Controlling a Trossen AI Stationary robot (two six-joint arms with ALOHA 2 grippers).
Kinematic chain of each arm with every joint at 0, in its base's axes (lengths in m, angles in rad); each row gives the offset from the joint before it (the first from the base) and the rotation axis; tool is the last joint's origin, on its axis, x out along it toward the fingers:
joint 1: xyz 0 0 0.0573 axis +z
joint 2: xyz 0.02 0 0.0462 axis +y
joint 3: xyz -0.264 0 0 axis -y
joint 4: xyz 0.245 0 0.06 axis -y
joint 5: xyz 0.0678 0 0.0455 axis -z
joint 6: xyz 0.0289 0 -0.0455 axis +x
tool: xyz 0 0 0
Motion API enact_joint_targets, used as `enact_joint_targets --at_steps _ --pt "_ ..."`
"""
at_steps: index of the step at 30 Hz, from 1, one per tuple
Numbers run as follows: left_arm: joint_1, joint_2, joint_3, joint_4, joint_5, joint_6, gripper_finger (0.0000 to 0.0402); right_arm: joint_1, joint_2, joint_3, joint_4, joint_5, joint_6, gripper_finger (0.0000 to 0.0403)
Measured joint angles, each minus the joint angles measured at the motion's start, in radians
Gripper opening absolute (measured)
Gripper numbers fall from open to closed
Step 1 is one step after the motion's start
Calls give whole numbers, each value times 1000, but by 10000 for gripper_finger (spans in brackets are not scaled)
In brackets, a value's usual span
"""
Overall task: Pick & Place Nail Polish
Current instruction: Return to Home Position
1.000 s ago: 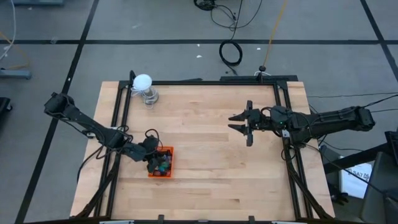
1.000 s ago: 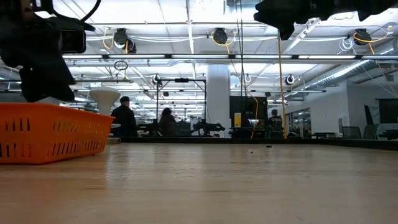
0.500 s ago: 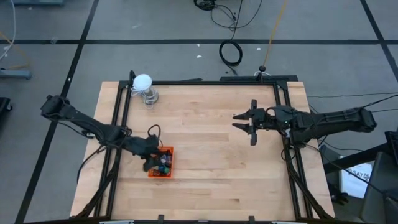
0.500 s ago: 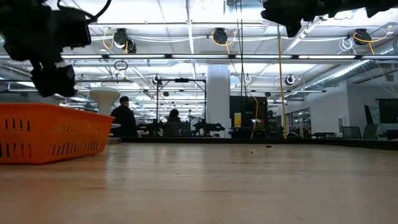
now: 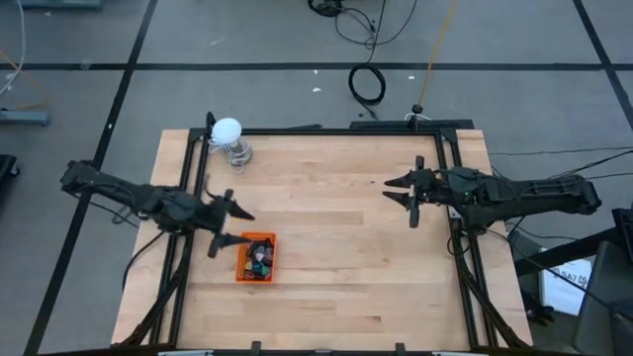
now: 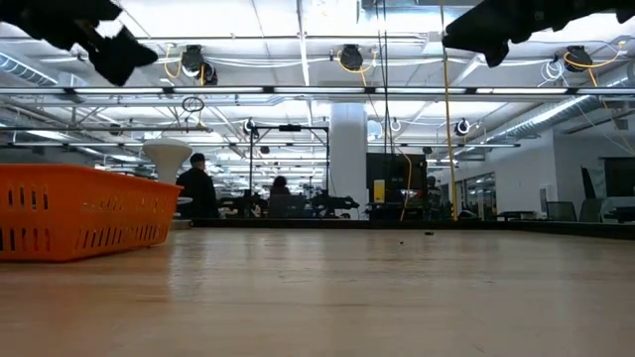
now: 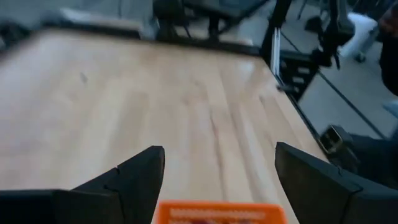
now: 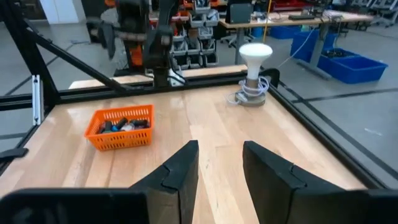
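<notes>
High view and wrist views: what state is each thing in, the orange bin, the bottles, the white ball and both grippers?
orange bin: upright, holding bottles.
nail polish bottles: heaped inside the bin.
white ball on clear stand: upright.
left gripper: open, empty, raised beside the bin.
right gripper: open, empty, far from the bin.

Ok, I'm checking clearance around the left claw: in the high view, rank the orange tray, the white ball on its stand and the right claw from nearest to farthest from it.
Measured from the left claw, open over the table's left part:
1. orange tray: right beside it, just below it in the picture.
2. white ball: at the table's top-left corner in the picture.
3. right claw: across the table, on the right side.
</notes>
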Motion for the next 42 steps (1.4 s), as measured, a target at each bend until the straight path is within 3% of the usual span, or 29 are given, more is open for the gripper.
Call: enact_joint_targets --at_steps 8,14,20,34,42 --pt "0 -264 -38 -19 -62 162 299 0 -72 -87 -3 2 7 114" --pt "0 -423 -110 -18 -74 203 299 0 -150 -184 4 31 21 114" --pt "0 -572 -200 -21 -182 204 299 0 -240 -227 4 49 38 114" --pt "2 -576 -232 6 -218 191 300 0 -344 -232 -42 48 11 114" --pt "2 -577 -375 286 -172 210 301 0 -351 -232 -68 47 11 114"
